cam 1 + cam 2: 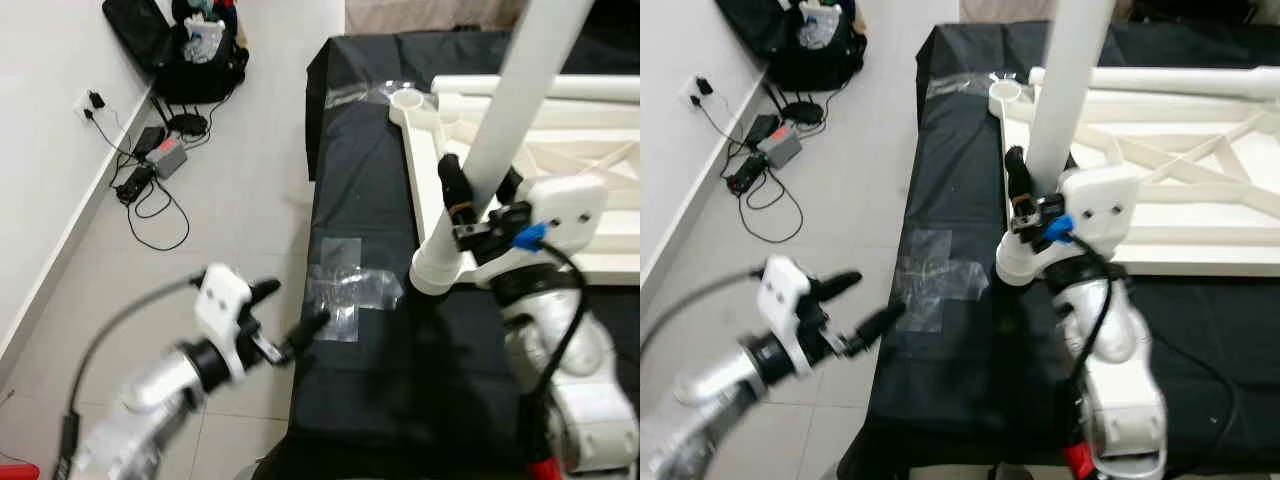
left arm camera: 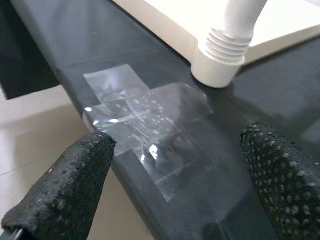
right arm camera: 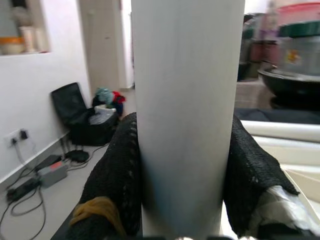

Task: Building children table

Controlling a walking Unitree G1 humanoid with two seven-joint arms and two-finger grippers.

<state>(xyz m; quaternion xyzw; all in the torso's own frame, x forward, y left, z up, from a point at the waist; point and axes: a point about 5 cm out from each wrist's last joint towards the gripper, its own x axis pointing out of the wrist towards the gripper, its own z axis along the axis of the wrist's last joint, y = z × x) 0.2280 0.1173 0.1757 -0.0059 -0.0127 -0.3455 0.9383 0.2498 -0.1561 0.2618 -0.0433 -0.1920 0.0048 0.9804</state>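
Note:
A long white table leg (image 1: 500,130) stands tilted, its threaded end (image 2: 220,50) in the socket at the upturned white tabletop's near left corner. My right gripper (image 1: 480,190) is shut on the leg a little above that end; the right wrist view shows a black finger (image 3: 115,175) pressed on each side. A round leg socket (image 1: 408,100) sits at the tabletop's far left corner. My left gripper (image 1: 292,305) hangs open at the cloth's left edge, next to strips of clear tape, with nothing between its fingers.
The black cloth-covered surface (image 1: 360,180) ends at a left edge with tiled floor (image 1: 240,190) beyond. On the floor by the wall lie a black bag (image 1: 195,50), a power adapter with cables (image 1: 160,160) and a wall socket (image 1: 90,102).

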